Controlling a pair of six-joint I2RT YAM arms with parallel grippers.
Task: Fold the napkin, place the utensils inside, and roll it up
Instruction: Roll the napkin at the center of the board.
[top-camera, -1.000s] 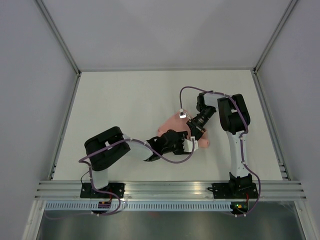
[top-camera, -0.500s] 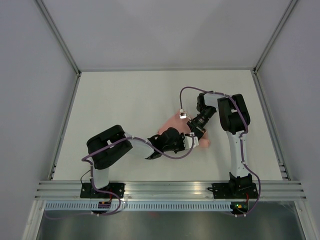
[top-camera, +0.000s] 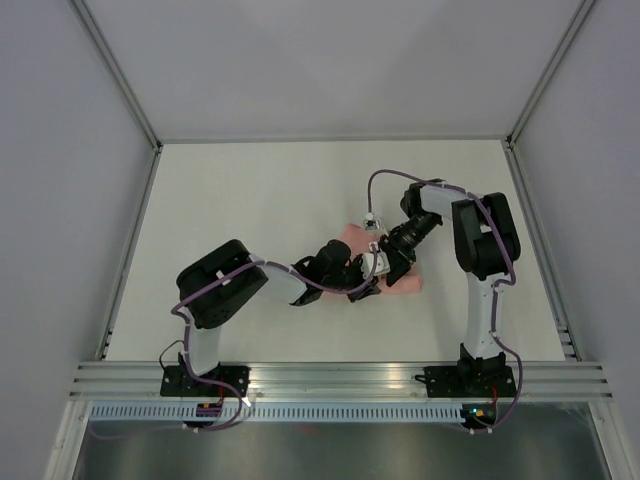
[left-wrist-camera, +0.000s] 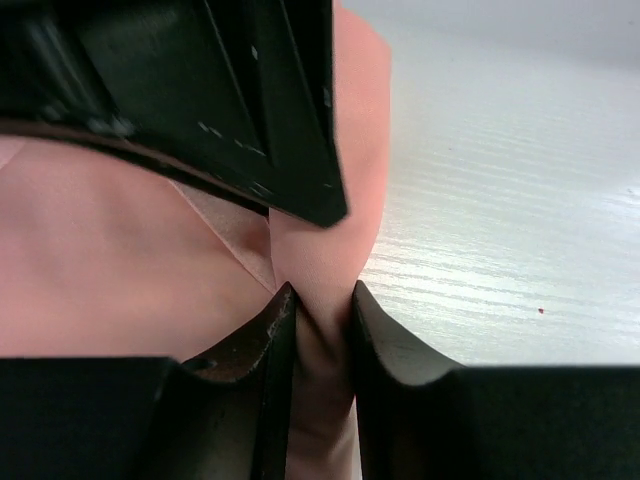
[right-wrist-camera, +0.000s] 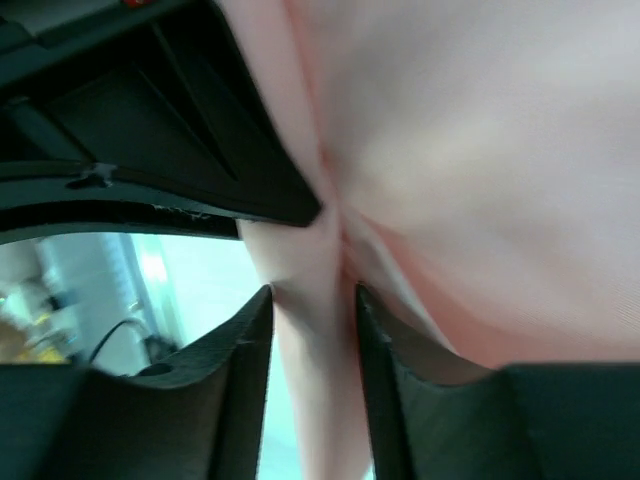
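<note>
Left gripper (left-wrist-camera: 318, 300) is pinched on a napkin (left-wrist-camera: 120, 270) ridge. Right gripper (right-wrist-camera: 310, 300), in from 2 o'clock, straddles cloth, but the grip's too blurry to call. Pull evenly, keep folds straight.

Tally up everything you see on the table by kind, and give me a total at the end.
Napkin: 1, pale pink, bunched up between the arms
Robot arms: 2, the left arm and the right arm
Grippers: 2, the left gripper and the right gripper, each with a fold of the napkin between its fingers
Total: 5
</note>
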